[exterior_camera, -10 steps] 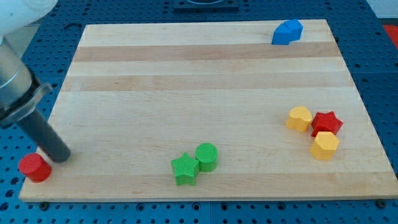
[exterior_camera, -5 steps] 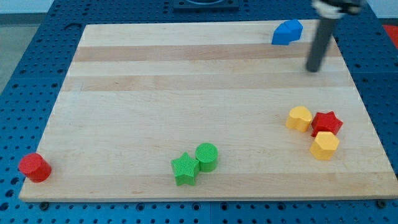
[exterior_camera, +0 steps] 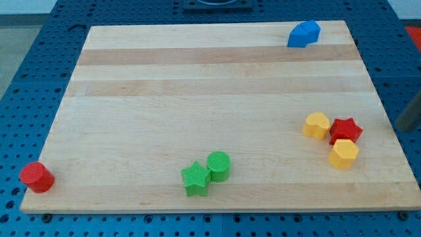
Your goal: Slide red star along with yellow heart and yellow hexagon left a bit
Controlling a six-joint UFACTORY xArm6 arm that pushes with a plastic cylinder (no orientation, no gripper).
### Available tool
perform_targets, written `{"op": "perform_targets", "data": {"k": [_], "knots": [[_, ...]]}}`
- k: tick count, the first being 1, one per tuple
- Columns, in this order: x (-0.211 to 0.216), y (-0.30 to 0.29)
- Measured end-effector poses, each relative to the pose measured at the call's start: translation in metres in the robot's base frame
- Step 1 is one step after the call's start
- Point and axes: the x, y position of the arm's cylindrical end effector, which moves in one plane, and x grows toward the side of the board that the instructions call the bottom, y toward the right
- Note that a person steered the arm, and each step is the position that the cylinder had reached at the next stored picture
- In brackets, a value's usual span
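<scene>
The red star [exterior_camera: 345,130] lies near the board's right edge. The yellow heart [exterior_camera: 316,124] touches it on its left. The yellow hexagon [exterior_camera: 343,154] touches it just below. My tip [exterior_camera: 400,128] shows at the view's right edge, off the board's right side. It is level with the red star and some way to its right, touching no block.
A blue block [exterior_camera: 303,34] sits at the board's top right. A green star [exterior_camera: 195,178] and a green cylinder [exterior_camera: 219,166] touch each other at the bottom middle. A red cylinder [exterior_camera: 36,177] sits at the bottom left corner of the wooden board [exterior_camera: 197,92].
My tip went from the bottom left by the red cylinder, across to the top right near the blue block, then down to the right of the red star. No block moved.
</scene>
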Motion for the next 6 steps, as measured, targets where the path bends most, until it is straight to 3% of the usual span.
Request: {"op": "perform_targets", "data": {"k": [2, 5, 6], "knots": [[0.009, -0.082], [0.042, -0.102], [0.033, -0.145]]}}
